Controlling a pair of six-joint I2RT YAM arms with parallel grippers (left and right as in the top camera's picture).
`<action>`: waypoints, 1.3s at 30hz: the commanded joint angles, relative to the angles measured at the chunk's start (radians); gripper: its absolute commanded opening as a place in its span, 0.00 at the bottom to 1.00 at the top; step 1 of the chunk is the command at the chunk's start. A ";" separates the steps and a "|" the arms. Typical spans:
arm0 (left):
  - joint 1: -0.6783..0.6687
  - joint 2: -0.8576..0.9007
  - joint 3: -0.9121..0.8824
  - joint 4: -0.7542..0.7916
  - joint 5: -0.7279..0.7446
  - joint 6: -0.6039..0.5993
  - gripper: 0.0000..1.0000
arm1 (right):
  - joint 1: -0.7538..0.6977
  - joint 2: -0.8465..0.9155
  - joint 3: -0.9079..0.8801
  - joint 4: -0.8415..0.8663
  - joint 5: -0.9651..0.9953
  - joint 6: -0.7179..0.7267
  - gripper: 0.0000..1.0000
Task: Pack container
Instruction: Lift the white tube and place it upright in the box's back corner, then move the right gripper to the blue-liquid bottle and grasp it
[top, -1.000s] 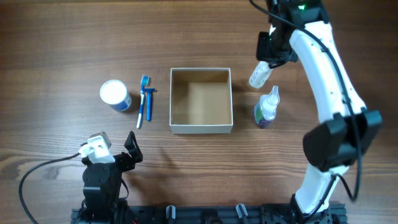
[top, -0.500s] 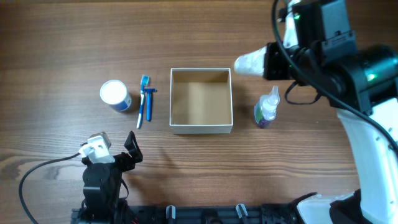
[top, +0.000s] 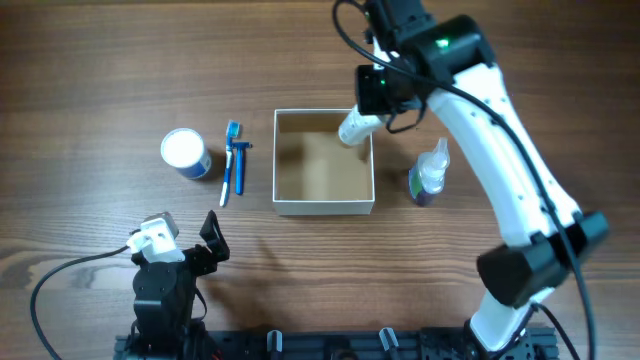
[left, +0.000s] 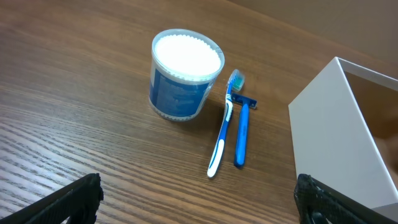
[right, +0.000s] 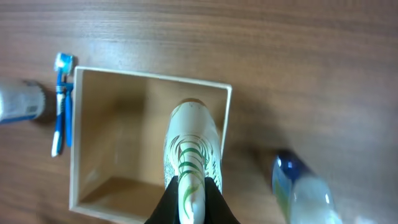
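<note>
The container (top: 323, 204) is a square white box with a tan inside, at the table's middle; it also shows in the right wrist view (right: 112, 78) and the left wrist view (left: 336, 124). My right gripper (top: 372, 105) is shut on a white tube with green leaf print (top: 352, 129) and holds it over the box's far right corner; the tube shows in the lower middle of the right wrist view (right: 189, 155). My left gripper (top: 185, 240) is open and empty near the front edge, left of the box.
A blue jar with a white lid (top: 185, 153), a toothbrush (top: 228, 165) and a blue razor (top: 240, 165) lie left of the box. A clear bottle with purple contents (top: 428, 173) stands right of it.
My right arm has carried the tube leftward from beyond the box's right side to over its far right corner. The left arm has not moved.
</note>
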 joint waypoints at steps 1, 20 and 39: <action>0.007 -0.008 -0.002 0.001 0.005 -0.006 1.00 | 0.020 0.046 0.010 0.023 0.050 -0.055 0.04; 0.007 -0.008 -0.002 0.001 0.005 -0.006 1.00 | 0.030 0.114 0.010 0.055 0.132 -0.099 0.54; 0.007 -0.008 -0.002 0.001 0.005 -0.006 1.00 | -0.092 -0.257 0.010 -0.155 0.115 0.050 0.90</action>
